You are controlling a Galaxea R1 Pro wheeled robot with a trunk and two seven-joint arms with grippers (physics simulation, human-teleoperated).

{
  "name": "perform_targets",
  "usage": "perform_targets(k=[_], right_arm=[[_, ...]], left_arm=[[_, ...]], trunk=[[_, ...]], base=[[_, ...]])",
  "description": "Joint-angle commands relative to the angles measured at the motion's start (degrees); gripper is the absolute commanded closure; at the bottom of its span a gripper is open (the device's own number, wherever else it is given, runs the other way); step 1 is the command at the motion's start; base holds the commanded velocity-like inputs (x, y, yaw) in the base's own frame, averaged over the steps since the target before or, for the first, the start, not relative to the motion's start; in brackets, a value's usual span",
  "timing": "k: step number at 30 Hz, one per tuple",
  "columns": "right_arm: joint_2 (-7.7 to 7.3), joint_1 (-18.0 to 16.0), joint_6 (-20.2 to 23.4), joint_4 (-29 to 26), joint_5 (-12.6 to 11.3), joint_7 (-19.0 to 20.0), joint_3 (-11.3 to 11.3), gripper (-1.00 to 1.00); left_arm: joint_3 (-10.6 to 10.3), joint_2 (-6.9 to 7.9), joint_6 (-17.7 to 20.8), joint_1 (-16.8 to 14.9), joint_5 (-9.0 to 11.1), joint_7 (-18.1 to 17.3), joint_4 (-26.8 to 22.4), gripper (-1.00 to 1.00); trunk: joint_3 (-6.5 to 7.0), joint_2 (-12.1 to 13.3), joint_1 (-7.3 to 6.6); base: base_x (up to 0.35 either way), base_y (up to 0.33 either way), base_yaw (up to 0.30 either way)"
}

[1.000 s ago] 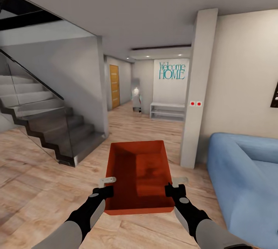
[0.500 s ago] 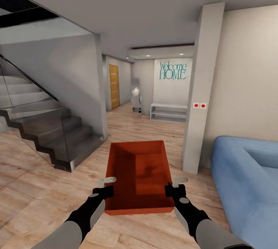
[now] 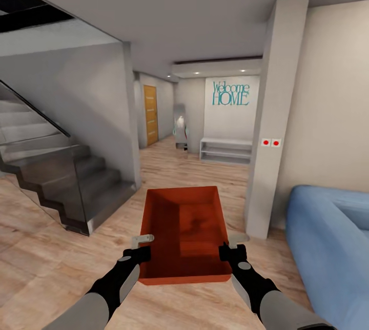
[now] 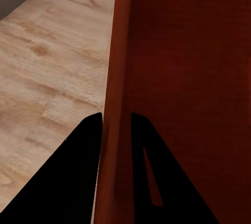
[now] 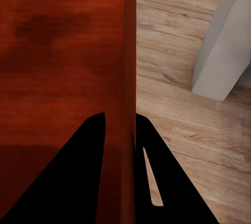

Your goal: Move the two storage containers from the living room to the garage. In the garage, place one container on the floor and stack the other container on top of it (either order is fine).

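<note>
Straddling container (image 3: pixel 183 232) walls, grippers half-hidden.

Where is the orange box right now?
In the head view the storage container is held up low in the middle, between the left pincer and right pincer, above the wood floor, left of the blue sofa.

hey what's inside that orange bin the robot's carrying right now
Nothing loose shows inside the storage container: only its bare orange-red floor and walls, with a stepped shape that might be a second nested bin. The left gripper and right gripper clamp its side walls.
</note>
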Motion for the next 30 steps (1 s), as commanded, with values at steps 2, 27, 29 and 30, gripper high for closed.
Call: perform_targets(k=[2,27,29,30], right_arm=[[-0.02,-0.08,0.09,0.08,-2.11,0.03,-0.77,1.0],[0.03,-0.11,0.16,0.08,-2.02,0.09,-0.77,1.0],[0.04,-0.09,0.17,0.08,-2.02,0.08,-0.77,1.0],[0.05,-0.1,0.15,0.08,-2.02,0.08,-0.77,1.0]], left_arm=[[2.5,0.7,-2.43,-0.03,-0.65,4.78,-0.27,1.0],[2.5,0.7,-2.45,-0.03,-0.65,4.82,-0.28,1.0],[2.5,0.7,-2.45,-0.03,-0.65,4.82,-0.28,1.0],[2.5,0.7,-2.45,-0.03,-0.65,4.8,-0.28,1.0]], trunk=[[-0.09,-0.08,0.05],[-0.09,-0.08,0.05],[-0.09,-0.08,0.05],[-0.09,-0.08,0.05]], base=[[0.322,0.0,0.0],[0.322,0.0,0.0],[0.322,0.0,0.0],[0.322,0.0,0.0]])
